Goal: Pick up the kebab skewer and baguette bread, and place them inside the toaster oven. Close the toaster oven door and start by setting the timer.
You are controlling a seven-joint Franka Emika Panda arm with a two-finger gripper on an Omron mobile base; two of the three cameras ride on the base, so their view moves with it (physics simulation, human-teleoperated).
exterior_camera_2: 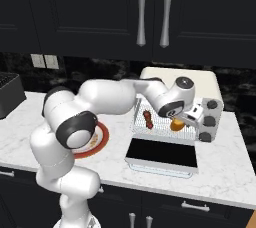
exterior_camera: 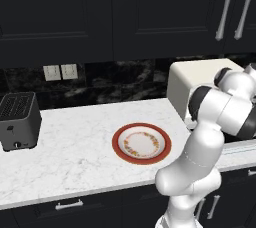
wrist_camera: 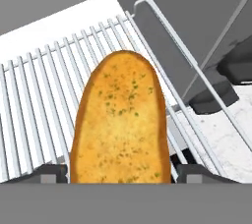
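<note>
Over the oven (exterior_camera_2: 210,89) rack (wrist_camera: 44,95), the hand (wrist_camera: 120,174) straddles the baguette (wrist_camera: 120,125), fingers (wrist_camera: 47,174) seemingly loosened; best withdrawn straight back, clear of the skewer (exterior_camera_2: 148,119).

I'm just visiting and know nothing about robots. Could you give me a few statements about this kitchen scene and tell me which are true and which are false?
1. The toaster oven door hangs open, folded down flat. True.
2. The kebab skewer lies on the plate. False: it lies on the wire rack inside the toaster oven; the plate holds no food.
3. The baguette bread sits over the rack, between the two fingers of the hand. True.
4. The slot toaster stands right beside the toaster oven. False: it is at the far left of the counter, with the plate between them.
5. The cabinets above the counter are white. False: they are dark, with silver handles.
</note>
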